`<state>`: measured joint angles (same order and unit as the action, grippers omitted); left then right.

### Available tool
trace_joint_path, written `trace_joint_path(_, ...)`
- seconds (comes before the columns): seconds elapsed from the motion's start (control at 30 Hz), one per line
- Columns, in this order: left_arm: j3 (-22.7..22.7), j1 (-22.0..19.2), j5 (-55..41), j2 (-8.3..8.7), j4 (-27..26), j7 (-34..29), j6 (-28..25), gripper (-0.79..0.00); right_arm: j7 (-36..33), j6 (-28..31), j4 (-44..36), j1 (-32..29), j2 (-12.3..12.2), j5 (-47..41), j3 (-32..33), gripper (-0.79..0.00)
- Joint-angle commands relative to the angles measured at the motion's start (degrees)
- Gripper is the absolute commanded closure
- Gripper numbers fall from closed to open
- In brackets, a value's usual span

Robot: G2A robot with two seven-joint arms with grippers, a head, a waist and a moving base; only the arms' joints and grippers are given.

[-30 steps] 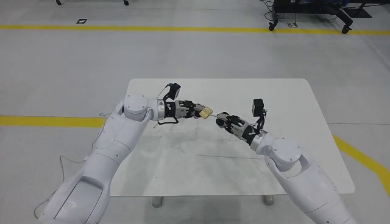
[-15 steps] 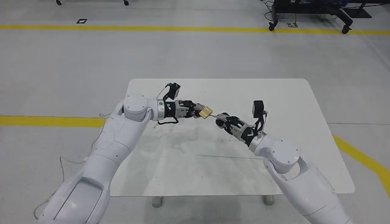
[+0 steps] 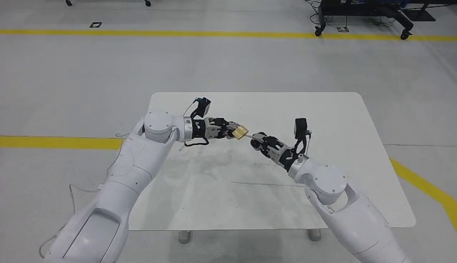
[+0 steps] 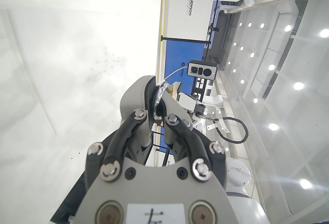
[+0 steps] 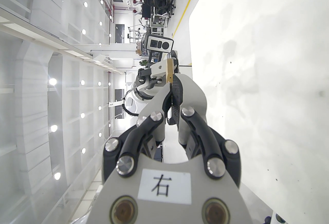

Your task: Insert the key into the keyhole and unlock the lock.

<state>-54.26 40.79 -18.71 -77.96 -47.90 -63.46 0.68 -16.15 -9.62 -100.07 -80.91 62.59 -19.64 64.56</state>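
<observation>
The left gripper [image 4: 157, 98] is clamped on the lock [image 3: 241, 131], whose brass body sticks out just past its fingertips. Facing it, the right gripper [image 5: 171, 86] is pinched shut on the key [image 3: 250, 136]. The key's tip reaches the lock straight ahead of its fingers, both held above the table [image 3: 335, 120].

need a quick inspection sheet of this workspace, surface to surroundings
surface: white table, dark specks and scuffs
job's things: brass lock held above the table; key a thin sliver at its base, seating cannot be told
clutter: nothing seen
grippers: left gripper shut on lock's shackle; right gripper shut on key
cables: black cable looped by the right wrist
surroundings: grey floor with yellow lines, wheeled frame beyond
</observation>
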Motion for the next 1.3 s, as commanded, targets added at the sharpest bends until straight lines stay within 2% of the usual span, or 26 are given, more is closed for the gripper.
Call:
trace_joint_path(0.0,0.01,-0.03,0.07,0.01,0.00,0.07,0.10,0.000,-0.18,-0.13,-0.07,0.00,0.09,0.36,-0.24,0.000)
trace_joint_path(0.63,-0.31,-0.06,-0.17,0.08,0.18,0.95,0.56,0.000,-2.18,0.75,-1.80,-0.94,0.73,4.70,-1.73,0.000)
trace_joint_path(0.87,0.34,-0.44,0.59,0.02,0.65,0.21,2.64,0.000,3.11,5.20,-3.77,-3.48,0.61,9.48,0.67,0.000)
trace_joint_path(1.27,1.14,-1.21,0.53,-0.33,1.87,-0.30,3.59,0.000,6.14,0.17,-2.68,-1.47,1.64,16.56,-2.82,0.000)
